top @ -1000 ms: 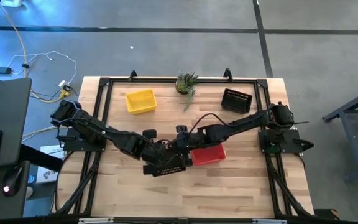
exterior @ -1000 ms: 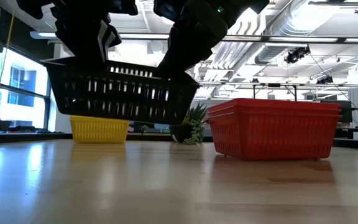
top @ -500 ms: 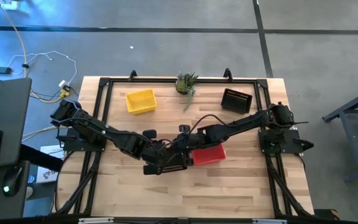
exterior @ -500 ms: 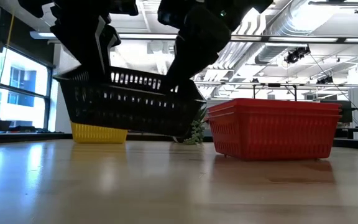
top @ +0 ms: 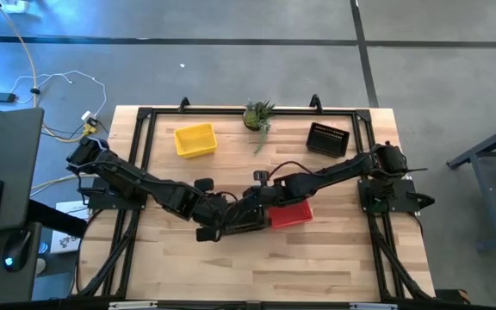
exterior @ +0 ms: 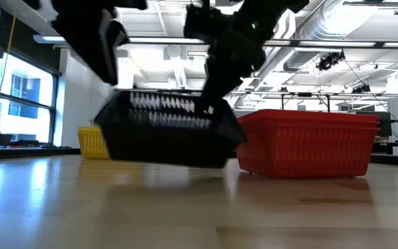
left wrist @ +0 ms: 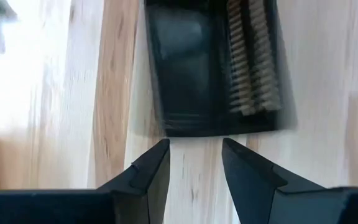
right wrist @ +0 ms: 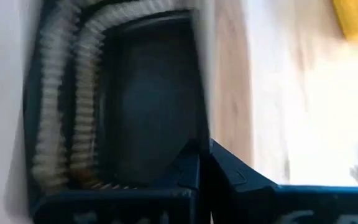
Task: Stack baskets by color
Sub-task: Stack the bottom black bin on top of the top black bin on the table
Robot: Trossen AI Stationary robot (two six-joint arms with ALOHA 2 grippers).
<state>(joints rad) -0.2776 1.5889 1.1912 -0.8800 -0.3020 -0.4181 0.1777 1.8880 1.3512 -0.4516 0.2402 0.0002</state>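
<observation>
In the low view, nearest the camera at centre frame, the black basket (exterior: 168, 135) has dropped: a second ago both arms carried it tilted clear of the desk (exterior: 199, 207), and now it hangs lower, its bottom edge at or just above the wood, blurred by motion. The left gripper (left wrist: 194, 155) has let go; its jaws stand apart with bare desk between them, and in the left wrist view the basket lies just beyond the fingertips, not touching them. The right gripper (right wrist: 202, 163) has its jaws pinched narrow on the rim of that same basket, so it alone holds it. In the high view this handover sits low in the middle of the frame, the basket (top: 235, 222) just left of the red basket (top: 289, 214), which sits flat on the desk.

Farther back, in the upper left of the desk in the high view, is the yellow basket (top: 195, 139); at upper centre a small potted plant (top: 258, 115); at upper right another black basket (top: 328, 138).

My reading is that the carried black basket now belongs to the right arm, which is on the side of the far black basket, so the likely next step is to carry it there and nest it. One-sided grip means it may swing or tip
</observation>
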